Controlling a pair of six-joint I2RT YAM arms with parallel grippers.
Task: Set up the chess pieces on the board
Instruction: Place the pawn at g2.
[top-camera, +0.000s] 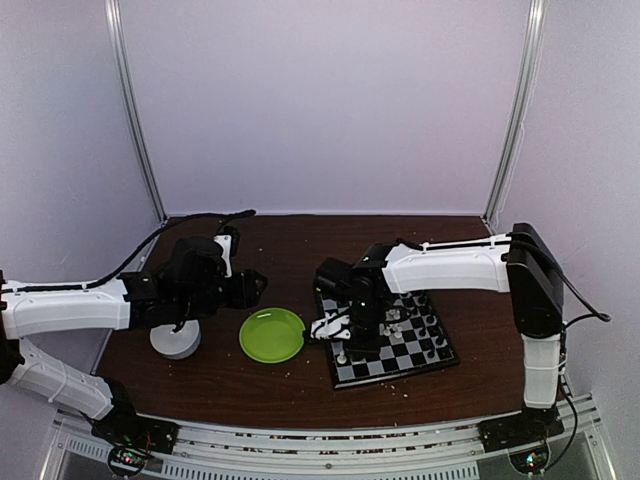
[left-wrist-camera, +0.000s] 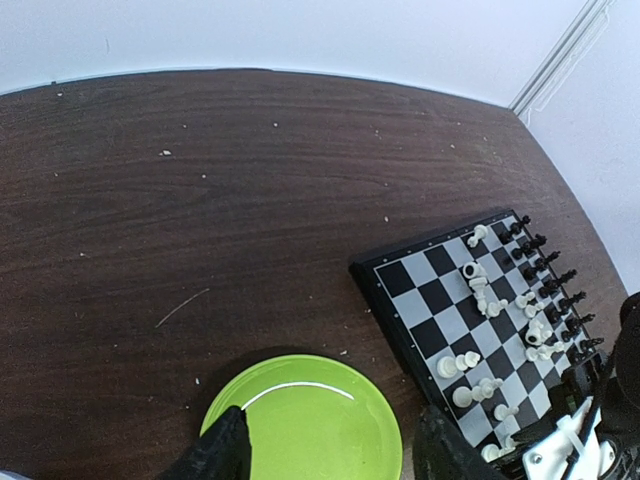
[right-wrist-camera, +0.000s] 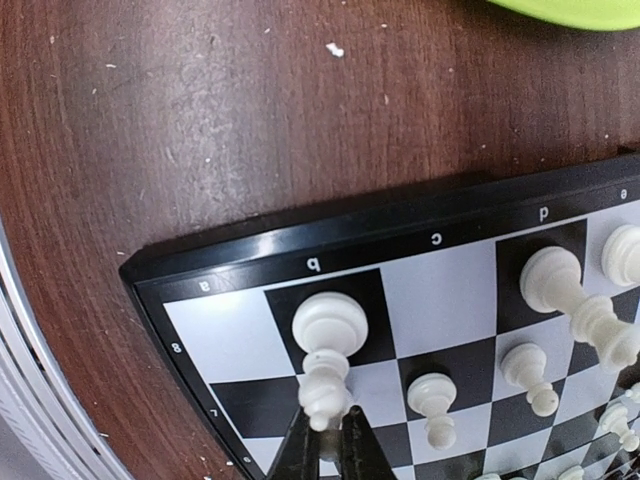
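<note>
The right gripper pinched a white piece near the board corner, with black pieces ranked along one edge and most white ones apparently unplaced, while the left gripper hovered, jaws spread.

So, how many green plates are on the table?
1. The plate lies just left of the board, near the middle of the table. The robot covers parts of the table, so another plate may be hidden.
</note>
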